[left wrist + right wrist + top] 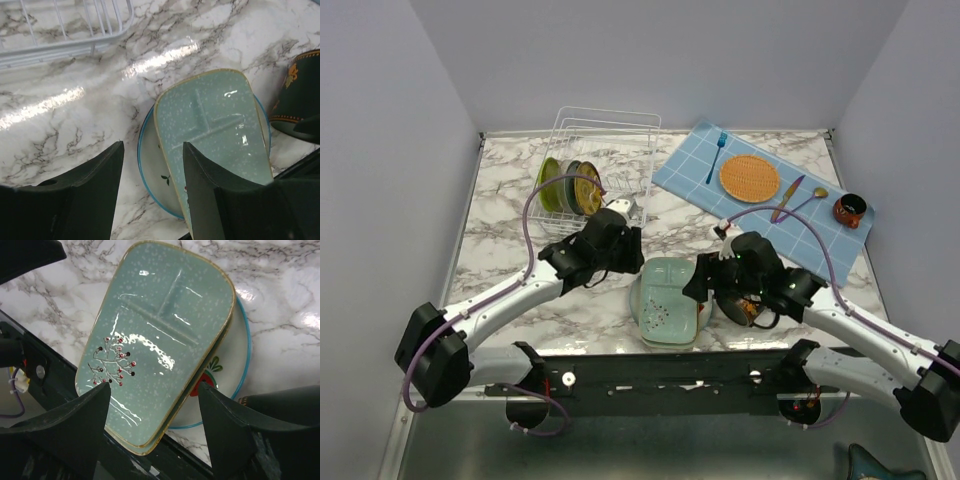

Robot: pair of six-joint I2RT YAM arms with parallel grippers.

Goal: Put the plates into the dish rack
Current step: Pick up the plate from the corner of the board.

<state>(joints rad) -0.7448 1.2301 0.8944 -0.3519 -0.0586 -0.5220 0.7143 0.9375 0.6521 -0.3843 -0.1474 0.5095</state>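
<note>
Seen from overhead, the white wire dish rack stands at the back left of the marble table with three round plates upright on edge in its slots. A mint-green plate lies flat near the front edge, stacked on a white plate with a blue rim. The left gripper hangs between rack and stack, while the right gripper sits at the stack's right side. A blue cloth at the back right carries an orange mat, a fork and a mug. From the left wrist, the left gripper is spread with nothing between its fingers, above bare marble and the white plate's rim; the mint-green plate lies just beyond, a dark mug to the right and the dish rack at the top. From the right wrist, the right gripper is spread wide over the mint-green plate's near end, pinching nothing; the white plate shows beneath.
</note>
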